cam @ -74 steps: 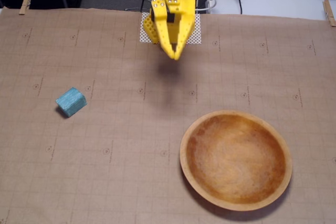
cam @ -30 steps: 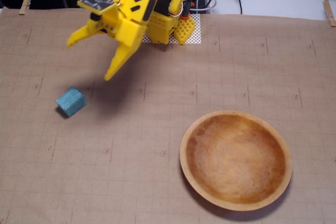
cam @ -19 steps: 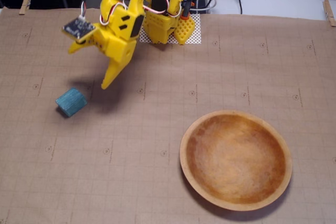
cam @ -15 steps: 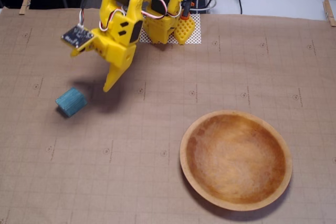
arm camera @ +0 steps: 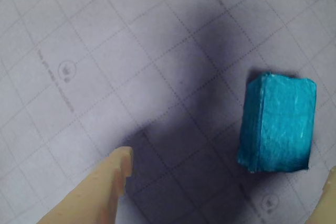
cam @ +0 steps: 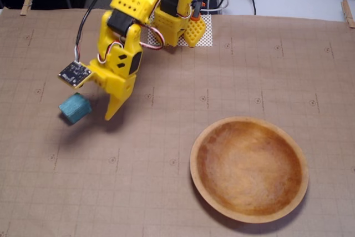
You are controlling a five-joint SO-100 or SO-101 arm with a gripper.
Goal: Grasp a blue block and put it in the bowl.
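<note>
Gripper (arm camera: pixel 226 182) was spread wide, empty; blue block (arm camera: pixel 278 123) sat off-centre, so I'd shift right before closing.

Wrist view. The blue block (arm camera: pixel 278 124) lies on gridded paper (arm camera: pixel 105 51), toward the right edge of the frame, partly within a dark shadow (arm camera: pixel 205 93). One tan fingertip (arm camera: pixel 118 163) enters from the lower left, another shows at the lower right corner; the jaws stand wide apart, clear of the block.
</note>
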